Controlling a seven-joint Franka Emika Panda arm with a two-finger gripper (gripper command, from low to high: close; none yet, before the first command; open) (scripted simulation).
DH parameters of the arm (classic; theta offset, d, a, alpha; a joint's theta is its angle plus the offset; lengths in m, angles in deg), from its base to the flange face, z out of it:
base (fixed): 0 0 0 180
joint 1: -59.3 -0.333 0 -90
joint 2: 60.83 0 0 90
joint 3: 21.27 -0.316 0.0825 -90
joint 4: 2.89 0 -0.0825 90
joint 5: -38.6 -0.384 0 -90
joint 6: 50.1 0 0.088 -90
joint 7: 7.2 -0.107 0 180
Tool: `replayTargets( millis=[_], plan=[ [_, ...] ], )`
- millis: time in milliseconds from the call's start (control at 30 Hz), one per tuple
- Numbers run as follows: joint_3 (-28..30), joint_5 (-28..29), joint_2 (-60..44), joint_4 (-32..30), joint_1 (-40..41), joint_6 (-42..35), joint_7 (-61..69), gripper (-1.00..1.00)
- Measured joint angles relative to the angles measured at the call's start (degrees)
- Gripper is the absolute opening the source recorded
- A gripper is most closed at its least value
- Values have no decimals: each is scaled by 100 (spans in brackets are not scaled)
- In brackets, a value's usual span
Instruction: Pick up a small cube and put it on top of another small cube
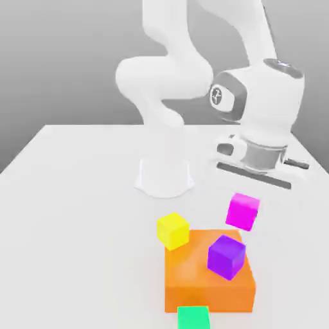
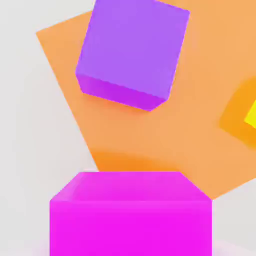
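The small magenta cube [image 1: 243,211] hangs just under my gripper [image 1: 247,195], off the table, beside the far right corner of the big orange block [image 1: 209,283]. The hand view has the same magenta cube [image 2: 131,215] close up, with the orange block [image 2: 165,145] below and beyond it. The gripper is shut on this cube. The yellow cube [image 1: 173,230] sits at the orange block's far corner on the exterior view's left; a yellow sliver [image 2: 251,116] of it marks the hand view's edge.
A violet-purple cube [image 1: 226,256] rests tilted on top of the orange block, also large in the hand view [image 2: 131,52]. A green cube [image 1: 193,318] lies on the white table [image 1: 71,212] in front of the block. The arm's base [image 1: 164,175] stands behind.
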Motion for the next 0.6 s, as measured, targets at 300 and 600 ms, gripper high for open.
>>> replayTargets(
  millis=[300,600],
  plan=[
    [1096,-757,701,-394,568,-171,175,-100],
    [1038,-728,76,-540,611,594,130,100]
  ],
)
